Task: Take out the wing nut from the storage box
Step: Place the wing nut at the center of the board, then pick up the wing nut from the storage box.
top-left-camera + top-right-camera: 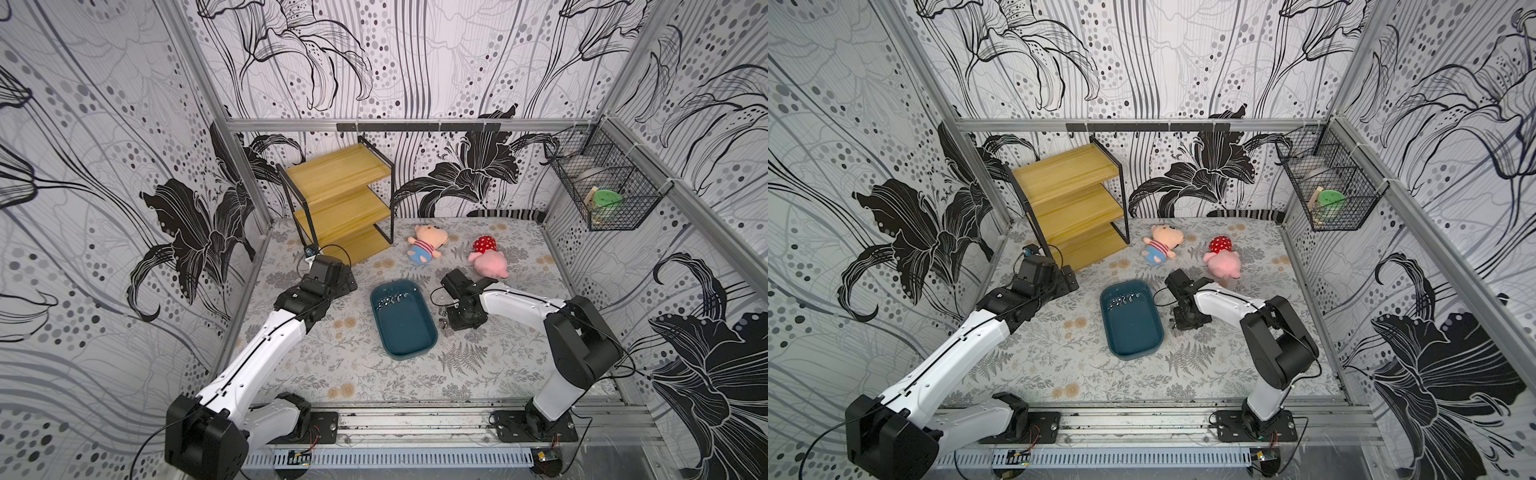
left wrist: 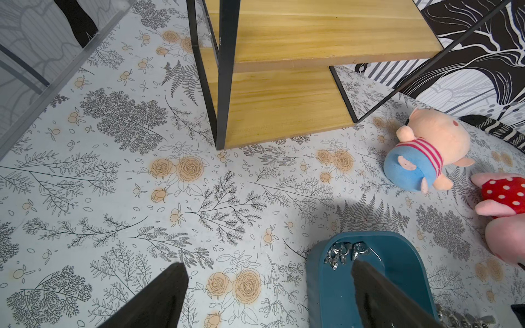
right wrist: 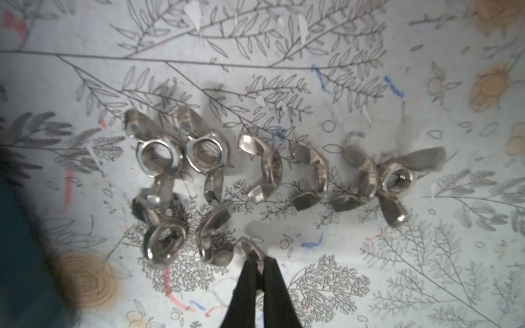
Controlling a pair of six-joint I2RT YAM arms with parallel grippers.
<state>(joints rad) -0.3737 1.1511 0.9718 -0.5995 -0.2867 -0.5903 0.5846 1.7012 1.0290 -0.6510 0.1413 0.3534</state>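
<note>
Right tool (image 3: 259, 263) clamped shut on a wing nut (image 3: 246, 247) — among other nuts (image 3: 264, 170) on the bench (image 3: 397, 269); left tool (image 2: 268, 264) gapes wide open.

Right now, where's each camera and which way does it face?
Both top views: high at the front, facing down and back; left arm, right arm, storage box.
Left wrist: left arm, facing shelf across mat; open jaws show.
Right wrist: right arm, facing down at wing nuts; shut jaws pinch one.
Shared: storage box, in left wrist and top views.
</note>
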